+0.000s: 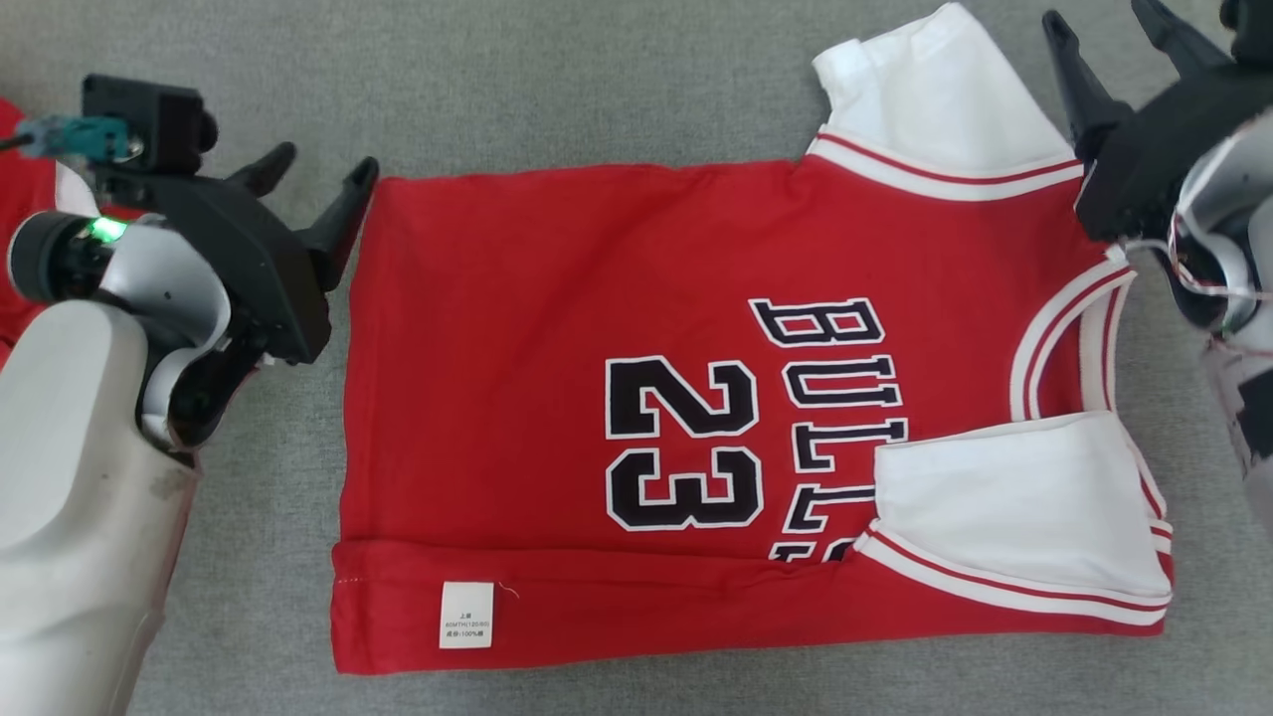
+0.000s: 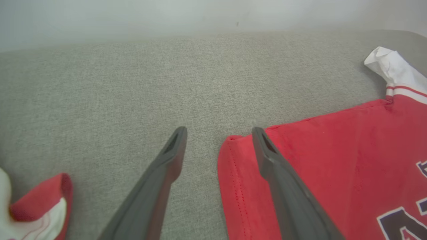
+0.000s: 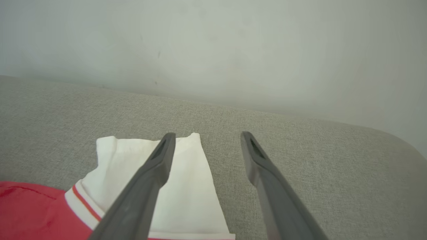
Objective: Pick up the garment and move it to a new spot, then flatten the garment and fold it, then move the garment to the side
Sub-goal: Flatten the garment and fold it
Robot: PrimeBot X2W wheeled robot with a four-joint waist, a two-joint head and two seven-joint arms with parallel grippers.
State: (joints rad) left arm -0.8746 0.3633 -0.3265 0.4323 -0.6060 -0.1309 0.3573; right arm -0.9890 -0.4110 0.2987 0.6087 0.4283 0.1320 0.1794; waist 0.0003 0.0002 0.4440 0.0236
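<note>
The garment is a red jersey with white sleeves, black "BULLS" and "23" lettering, lying flat on the grey fabric surface with its near edge folded over, showing a white label. My left gripper hovers open at the jersey's far left corner; in the left wrist view the left gripper straddles that hem corner of the garment. My right gripper is open at the upper right, beside the far white sleeve. The right wrist view has the right gripper over the sleeve edge.
Another red and white cloth lies at the far left, and the left wrist view has this cloth at its lower left. A pale wall rises behind the grey surface.
</note>
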